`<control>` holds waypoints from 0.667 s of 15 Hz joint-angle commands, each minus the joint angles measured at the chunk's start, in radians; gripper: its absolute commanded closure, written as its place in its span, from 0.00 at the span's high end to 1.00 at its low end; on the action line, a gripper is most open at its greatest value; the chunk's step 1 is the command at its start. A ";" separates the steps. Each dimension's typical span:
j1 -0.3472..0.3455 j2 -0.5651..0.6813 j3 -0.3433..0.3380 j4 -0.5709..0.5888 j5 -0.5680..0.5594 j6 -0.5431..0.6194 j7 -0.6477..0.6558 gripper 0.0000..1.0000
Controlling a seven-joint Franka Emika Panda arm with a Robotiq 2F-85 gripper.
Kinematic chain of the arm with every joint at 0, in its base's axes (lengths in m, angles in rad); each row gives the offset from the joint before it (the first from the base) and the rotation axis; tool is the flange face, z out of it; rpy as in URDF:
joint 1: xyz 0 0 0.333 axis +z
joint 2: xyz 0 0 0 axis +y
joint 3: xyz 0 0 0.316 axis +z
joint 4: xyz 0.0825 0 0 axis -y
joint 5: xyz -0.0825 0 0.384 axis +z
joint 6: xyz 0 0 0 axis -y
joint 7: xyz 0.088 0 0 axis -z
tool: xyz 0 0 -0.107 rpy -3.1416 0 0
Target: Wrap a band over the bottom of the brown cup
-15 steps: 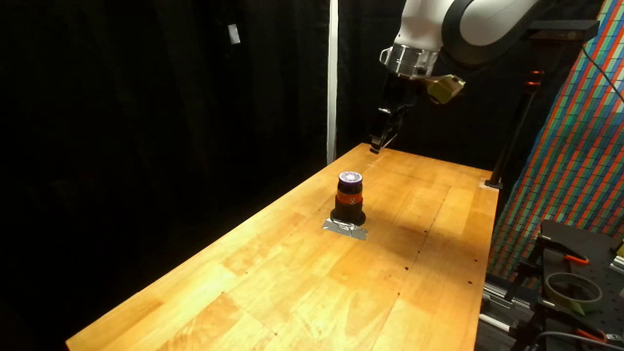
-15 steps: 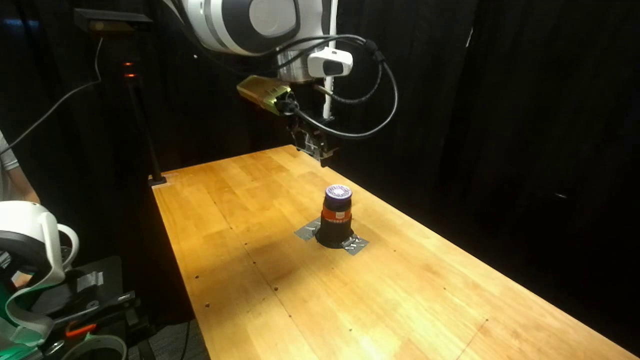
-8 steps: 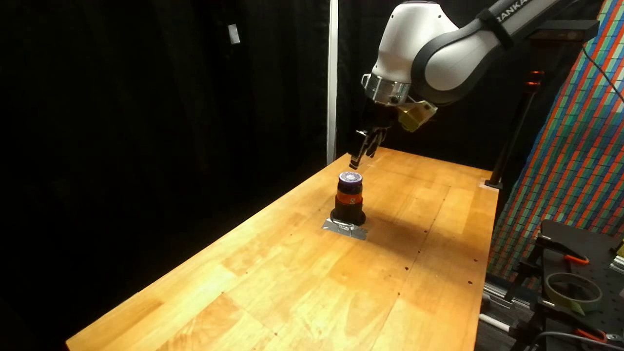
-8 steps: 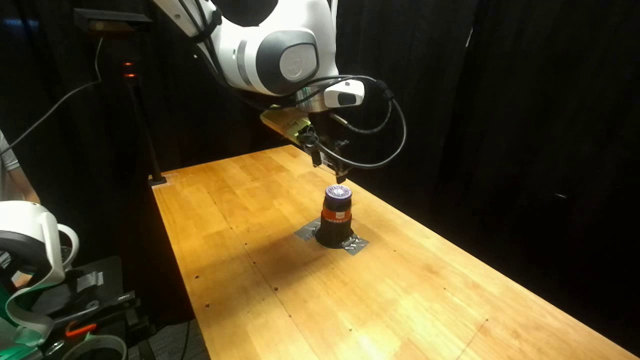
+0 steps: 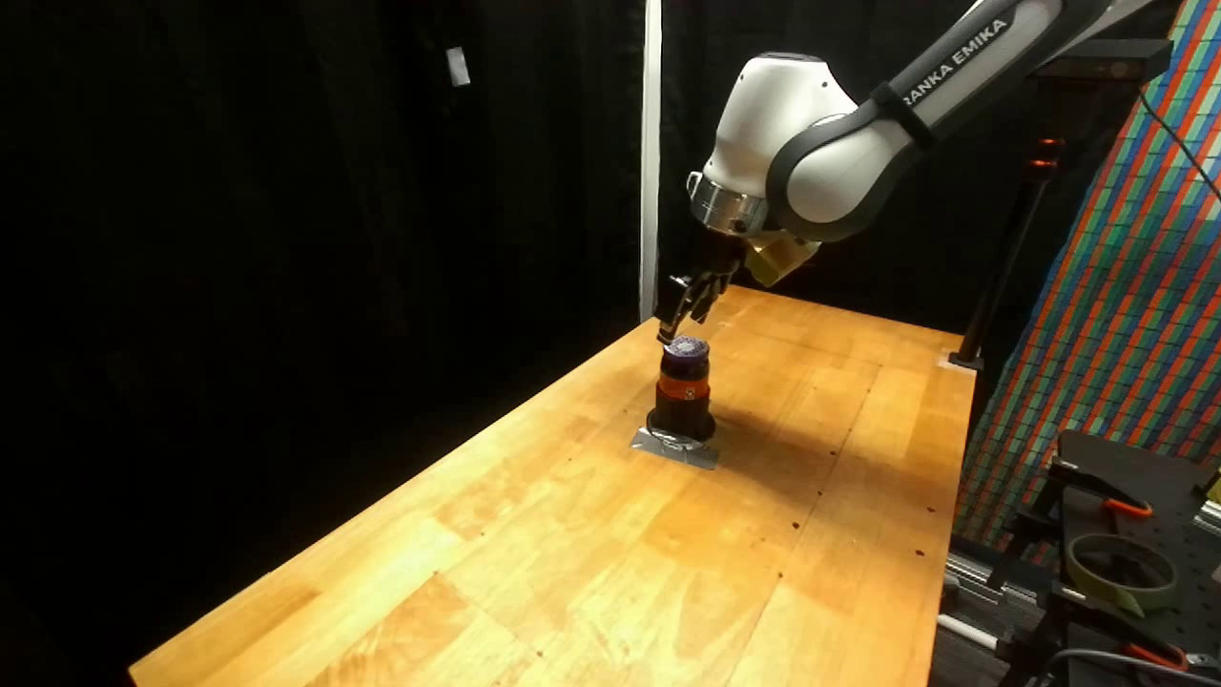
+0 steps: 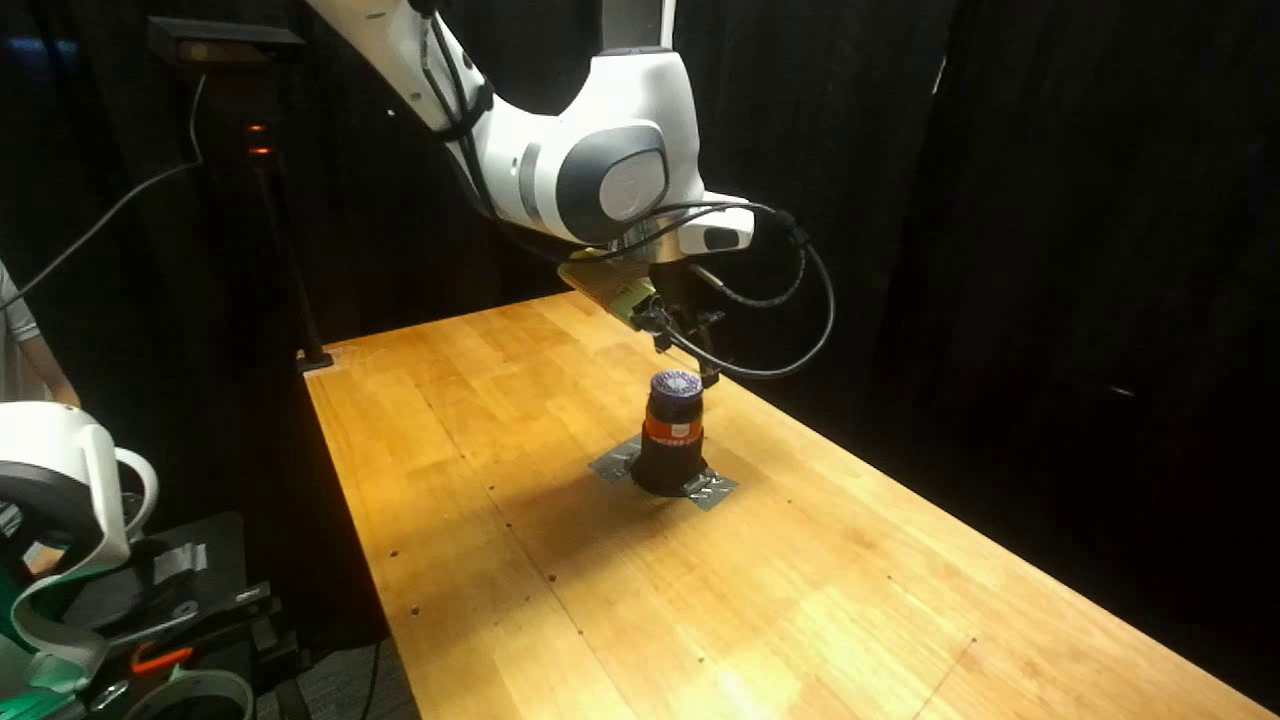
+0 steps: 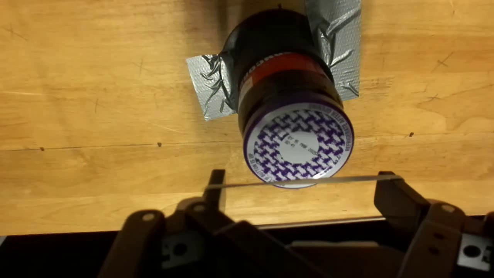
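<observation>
Lower than half a second ago, our robot arm [image 5: 763, 134] has brought the gripper [image 7: 302, 182] close to the lid [image 7: 299, 146] of the dark brown jar [image 7: 287, 83]. We see the jar upright in the same spot on the wooden table [image 5: 610, 572]. Its lid is on, so we can't see inside. Its bottom sits in a black holder [image 6: 668, 468]. Shiny gray tape [image 7: 212, 90] lies over the holder's edge and onto the table. The gripper's fingers [image 7: 397, 197] are wide apart, with a thin band [image 7: 347, 179] stretched between them. In the wrist view we see the band cross the lid's edge, but we can't tell if they touch. In an exterior view, a black cable [image 6: 832, 310] loops around and hides part of the gripper. Well off to the side, a tape roll [image 5: 1157, 593] lies on a black stand [image 5: 1097, 458].
</observation>
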 commanded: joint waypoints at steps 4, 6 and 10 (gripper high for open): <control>0.022 0.097 -0.023 0.096 0.020 0.024 -0.012 1.00; 0.018 0.110 -0.021 0.106 0.027 0.019 -0.017 1.00; 0.018 0.135 -0.026 0.121 0.030 0.021 -0.019 1.00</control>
